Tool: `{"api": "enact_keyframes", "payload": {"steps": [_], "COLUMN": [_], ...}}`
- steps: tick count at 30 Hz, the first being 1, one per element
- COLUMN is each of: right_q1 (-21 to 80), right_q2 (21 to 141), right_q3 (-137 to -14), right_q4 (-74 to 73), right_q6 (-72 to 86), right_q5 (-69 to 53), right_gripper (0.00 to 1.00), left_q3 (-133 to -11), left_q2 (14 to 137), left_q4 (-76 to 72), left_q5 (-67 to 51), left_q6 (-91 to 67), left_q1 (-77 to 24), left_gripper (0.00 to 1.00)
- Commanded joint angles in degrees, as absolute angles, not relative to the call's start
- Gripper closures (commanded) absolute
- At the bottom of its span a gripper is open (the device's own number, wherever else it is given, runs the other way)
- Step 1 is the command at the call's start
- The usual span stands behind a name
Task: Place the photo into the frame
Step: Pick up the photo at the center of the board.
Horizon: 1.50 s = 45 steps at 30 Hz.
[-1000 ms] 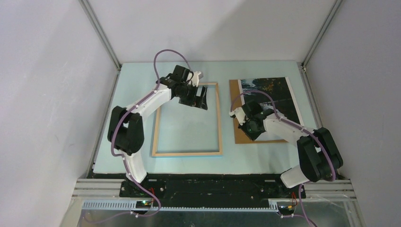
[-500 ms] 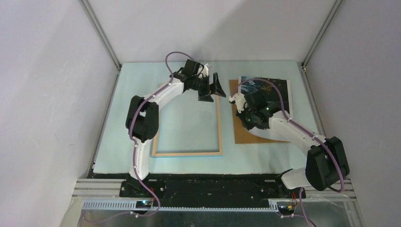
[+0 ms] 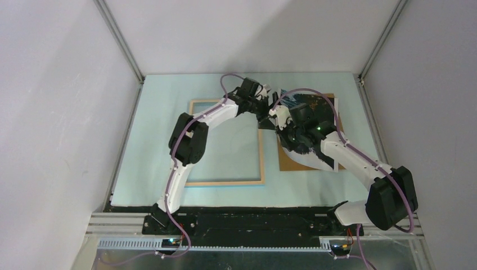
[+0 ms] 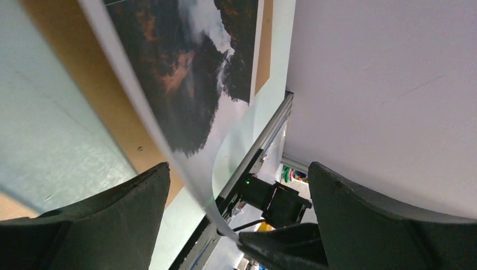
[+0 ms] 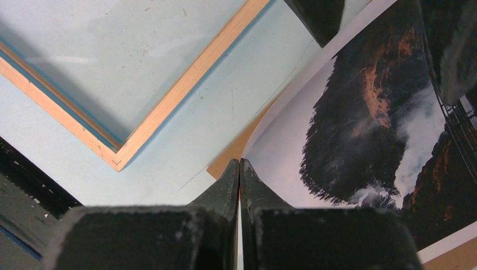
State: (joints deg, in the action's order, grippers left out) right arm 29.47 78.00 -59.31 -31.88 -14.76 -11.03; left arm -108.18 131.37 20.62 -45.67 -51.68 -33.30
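From above, the frame [image 3: 225, 182] lies flat on the worktop [image 3: 157, 140], bare wood side up. Just to its right lies a brown board [image 3: 289, 160], and the photo [image 3: 323, 108] is on top of the board. The left arm [image 3: 214, 115] reaches over the top of the frame to the photo's near-left corner. The right arm [image 3: 349, 154] bends in over the board to the same spot. The two arm tips are very close together there.

In the left wrist view, the left claw [image 4: 237, 169] is spread wide. The photo [image 4: 197, 73] curves up off the board [image 4: 101, 107], and its white edge runs down through the gap between the two fingers. I cannot tell if it touches either finger. The worktop [image 4: 45, 140] shows on the left.

In the right wrist view, the right claw [image 5: 240, 166] is pressed tight together, pinching the photo's white edge. The photo [image 5: 349, 129] spreads out to the right, with dark hills, orange trees and a white waterfall. A bit of the board [image 5: 233, 151] peeks out beside the fingertips. One corner of the frame [image 5: 185, 84] lies to the left, apart from the photo, with worktop [image 5: 84, 45] inside it.
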Motion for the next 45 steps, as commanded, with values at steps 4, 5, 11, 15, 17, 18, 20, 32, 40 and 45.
{"api": "enact_keyframes", "payload": {"steps": [4,5,11,15,17,18,20,32,40,45], "right_q1": [30.2,30.2,30.2,30.2,30.2,30.2,30.2,30.0,27.6,25.1], "right_q2": [75.5,75.2,74.1,73.4,73.1,73.1,72.9,71.0,67.3,63.0], "right_q3": [-61.6,-61.6,-61.6,-61.6,-61.6,-61.6,-61.3,-59.5,-59.6,-59.6], "right_q4": [-31.9,-32.3,-33.7,-34.2,-34.5,-34.6,-34.6,-34.8,-35.0,-35.3], "right_q6": [-14.0,-13.9,-13.8,-13.9,-13.9,-13.9,-13.9,-14.1,-13.0,-12.6], "right_q5": [-12.1,-12.1,-12.2,-12.2,-12.1,-12.2,-12.3,-13.8,-13.2,-13.1], "right_gripper": [1.0,1.0,1.0,1.0,1.0,1.0,1.0,1.0,0.38,0.25], "left_q3": [-112.0,-111.9,-112.8,-113.1,-113.2,-113.2,-113.0,-112.0,-110.8,-109.6], "left_q2": [134.7,134.9,136.6,137.6,138.1,138.3,138.4,138.5,136.0,131.8], "left_q4": [17.0,17.0,16.4,15.8,15.3,14.8,13.9,9.1,5.7,7.8], "left_q5": [-47.8,-47.3,-46.8,-46.8,-47.1,-47.4,-47.7,-49.2,-51.3,-51.0], "left_q6": [-58.0,-58.0,-58.5,-59.0,-59.4,-59.6,-60.2,-61.6,-60.4,-55.8], "left_q1": [-36.3,-36.4,-36.4,-36.3,-36.4,-36.3,-36.3,-35.4,-34.6,-32.7], "left_gripper": [0.07,0.07,0.13,0.25,0.32,0.37,0.44,0.93,1.0,1.0]}}
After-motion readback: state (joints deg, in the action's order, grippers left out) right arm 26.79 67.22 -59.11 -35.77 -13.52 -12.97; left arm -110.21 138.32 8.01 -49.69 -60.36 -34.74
